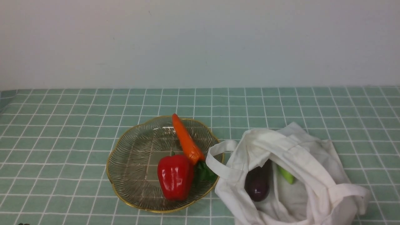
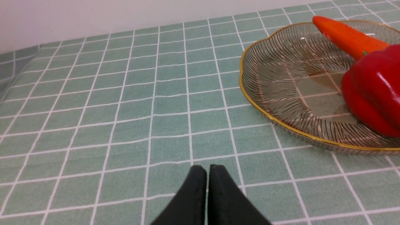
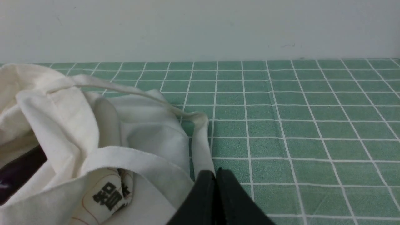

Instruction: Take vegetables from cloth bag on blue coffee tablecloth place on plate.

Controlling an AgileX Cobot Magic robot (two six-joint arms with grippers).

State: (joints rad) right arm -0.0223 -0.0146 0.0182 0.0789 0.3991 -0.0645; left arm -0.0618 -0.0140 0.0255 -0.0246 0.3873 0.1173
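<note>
Resting low over the blue coffee tablecloth [image 1: 62, 131], the left hand [image 2: 207, 170] has its fingers pressed together on nothing, left of the plate [image 1: 125, 175]. The right hand [image 3: 215, 175], likewise pressed together and empty, sits at the cloth bag [image 1: 300, 156]. 2 vegetables lie on the plate: carrot [image 1: 186, 139] and red pepper [image 1: 175, 176]. Eggplant [image 1: 257, 187] and light-green piece [image 1: 287, 175] lie inside the bag, right of the plate.
</note>
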